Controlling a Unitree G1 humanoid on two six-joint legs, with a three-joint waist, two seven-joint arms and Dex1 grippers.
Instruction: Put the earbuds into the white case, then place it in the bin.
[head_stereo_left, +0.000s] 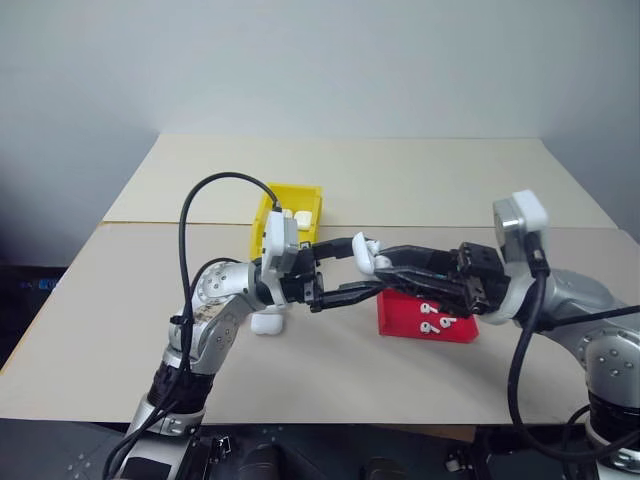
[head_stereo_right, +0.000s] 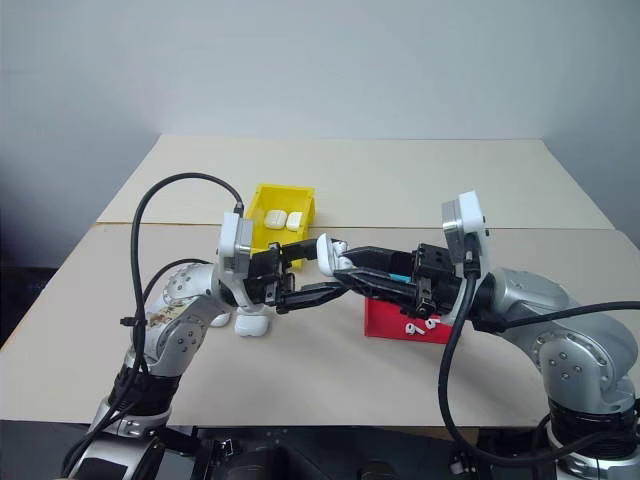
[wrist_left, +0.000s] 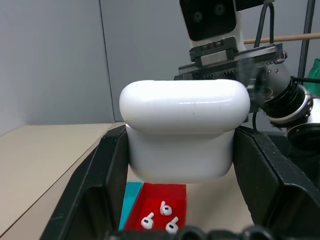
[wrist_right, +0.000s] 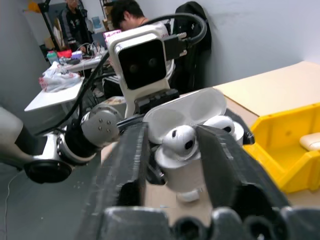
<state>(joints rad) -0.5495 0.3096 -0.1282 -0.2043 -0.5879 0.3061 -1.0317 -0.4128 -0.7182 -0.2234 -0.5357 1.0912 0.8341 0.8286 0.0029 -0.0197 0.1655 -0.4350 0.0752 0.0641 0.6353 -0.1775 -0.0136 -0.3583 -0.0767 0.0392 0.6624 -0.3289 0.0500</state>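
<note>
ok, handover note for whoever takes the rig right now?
Left hand: shut on the small glossy white plastic case, lid open, held above the table.
Right hand: fingers either side of a tiny white earbud at the case mouth; grip unclear.
Three earbuds lie in the red tray. Yellow plastic bin holds two white cases.
Left: seat earbuds, close lid, bin the case.

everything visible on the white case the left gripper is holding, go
The white case is a small glossy plastic pebble with rounded corners. Its hinged lid stands open, and two earbuds sit in its top. The left gripper is shut on its body, one black finger on each side, holding it in the air above the table, between the yellow bin and the red tray. The right gripper has a finger on either side of the nearer earbud.
</note>
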